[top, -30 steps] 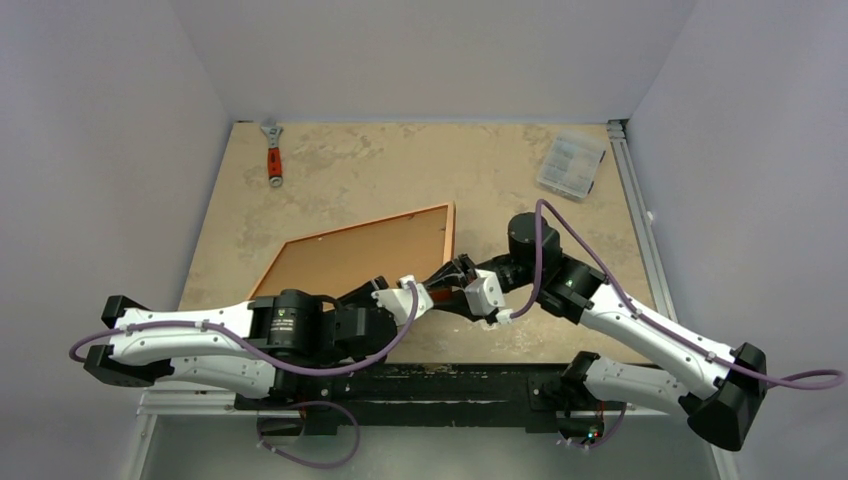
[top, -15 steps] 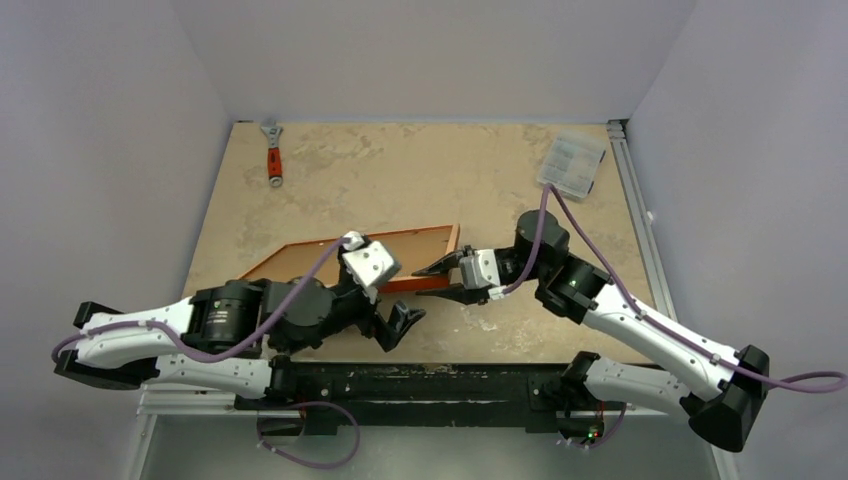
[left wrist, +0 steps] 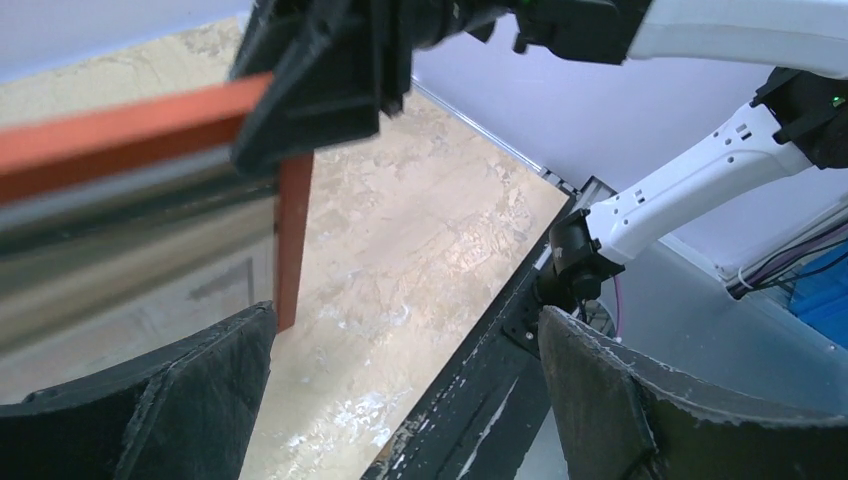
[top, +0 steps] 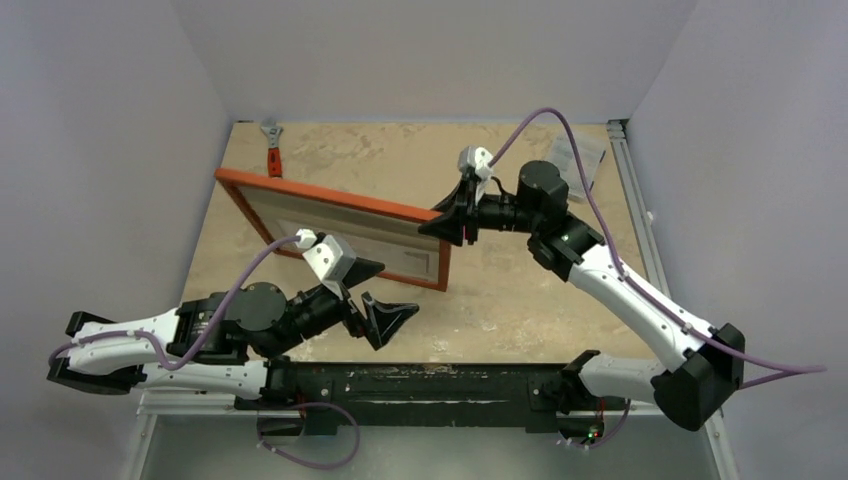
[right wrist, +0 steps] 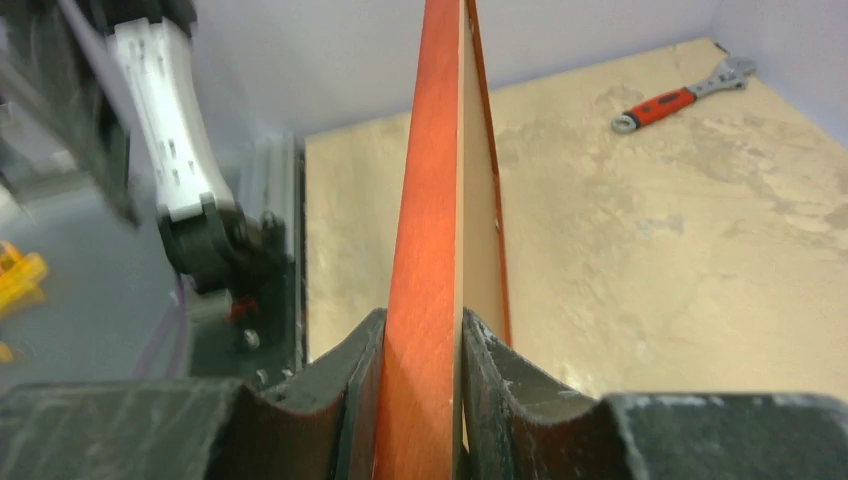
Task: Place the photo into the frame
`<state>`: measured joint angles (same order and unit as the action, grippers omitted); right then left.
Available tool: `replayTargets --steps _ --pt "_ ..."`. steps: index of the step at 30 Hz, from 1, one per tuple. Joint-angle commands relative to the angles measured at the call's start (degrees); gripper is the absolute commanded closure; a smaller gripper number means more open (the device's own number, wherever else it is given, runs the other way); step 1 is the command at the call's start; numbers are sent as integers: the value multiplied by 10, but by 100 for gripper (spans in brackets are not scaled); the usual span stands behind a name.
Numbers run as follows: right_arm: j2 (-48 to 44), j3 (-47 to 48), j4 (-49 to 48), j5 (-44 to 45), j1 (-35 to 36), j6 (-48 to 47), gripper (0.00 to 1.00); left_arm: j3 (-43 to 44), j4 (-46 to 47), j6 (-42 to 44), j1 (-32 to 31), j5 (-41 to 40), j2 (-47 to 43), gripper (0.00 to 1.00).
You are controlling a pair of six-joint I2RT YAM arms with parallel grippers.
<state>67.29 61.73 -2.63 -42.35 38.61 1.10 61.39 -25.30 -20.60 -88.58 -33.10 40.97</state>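
**Q:** Where is the frame?

**A:** The orange-brown frame is tipped up on edge over the middle of the counter. Its long top border slants from far left down toward the centre. I cannot tell whether its lower corner touches the counter.

**Q:** Is the photo inside it?

**A:** A pale greyish panel fills the opening. I cannot tell whether that is the photo; no picture on it can be made out. The right wrist view shows a thin brown board lying flat against the back of the border.

**Q:** What holds it?

**A:** The right gripper pinches the frame's upper right corner. In its own camera both fingers press tight on the orange edge.

**Q:** And the other one?

**A:** The left gripper is spread wide and holds nothing. It sits just beside the frame's lower right corner, on the near side. In the left wrist view its two dark fingers stand far apart, with the frame's side border between and beyond them.

**Q:** Any containers?

**A:** A small clear plastic box lies at the far right of the counter, partly hidden behind the right arm. Its contents are too small to tell.

**Q:** Anything else?

**A:** A red-handled wrench lies at the far left corner, partly behind the frame.
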Motion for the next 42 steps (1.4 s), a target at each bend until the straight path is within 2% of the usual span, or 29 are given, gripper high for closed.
replayTargets --steps 1,7,11,16,23,29,33,37,39,42 --pt "33 -1 33 -49 -66 195 100 -20 20 -45 -2 -18 -20 0" --pt "0 -70 19 -4 -150 255 100 -20 -46 -93 -2 -35 -10 0" --pt "-16 -122 12 -13 -214 284 100 -36 -56 -108 -1 -41 -7 0" --pt "-3 -152 73 -4 -249 262 100 -58 -70 -134 -2 -58 -2 0" --pt "14 -214 92 36 -272 224 100 -88 -130 -212 -2 -96 22 0" --pt "23 -262 73 108 -291 212 100 -148 -77 -284 -2 -77 52 0" --pt "36 -282 52 147 -294 201 100 -217 9 -341 -2 -62 60 0" --pt "55 -282 52 197 -295 192 87 -277 64 -385 -3 -63 73 0" --pt "67 -276 60 229 -296 201 76 -294 73 -399 -4 -65 82 0" --pt "94 -269 57 239 -296 206 66 -289 60 -404 -3 -62 99 0"
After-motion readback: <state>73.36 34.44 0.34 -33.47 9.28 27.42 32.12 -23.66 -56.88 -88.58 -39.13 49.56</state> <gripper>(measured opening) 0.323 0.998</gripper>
